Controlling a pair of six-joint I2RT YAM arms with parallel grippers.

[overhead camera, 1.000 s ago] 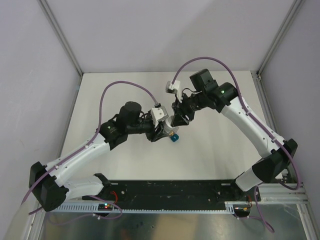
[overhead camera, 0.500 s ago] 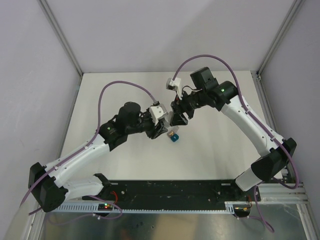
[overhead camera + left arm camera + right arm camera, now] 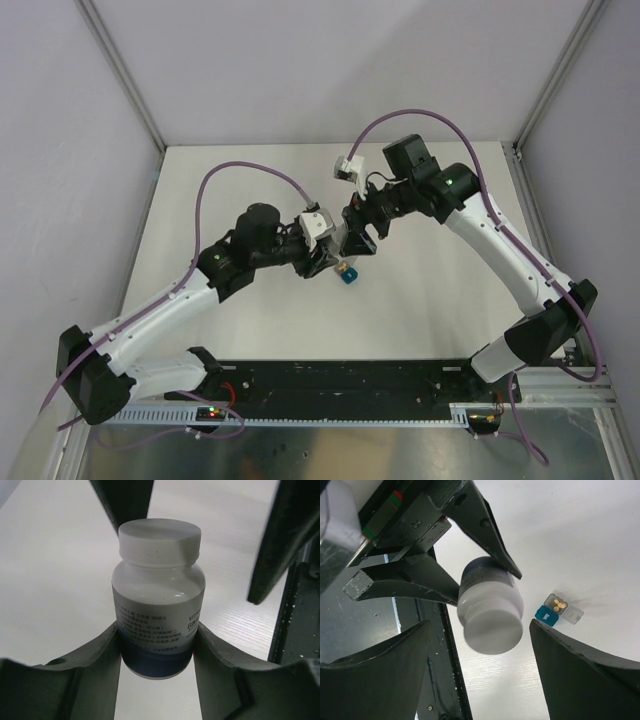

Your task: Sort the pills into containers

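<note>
My left tool clamps white bottle, cap on. My right tool stands wide open around the cap, holding nothing. Containers on table, few yellow pills in the grey half, teal contents unclear. Sorting looks barely begun

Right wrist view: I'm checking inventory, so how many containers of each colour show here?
White capped bottle: 1
Teal compartment: 1
Grey compartment: 1
Total: 3
</note>
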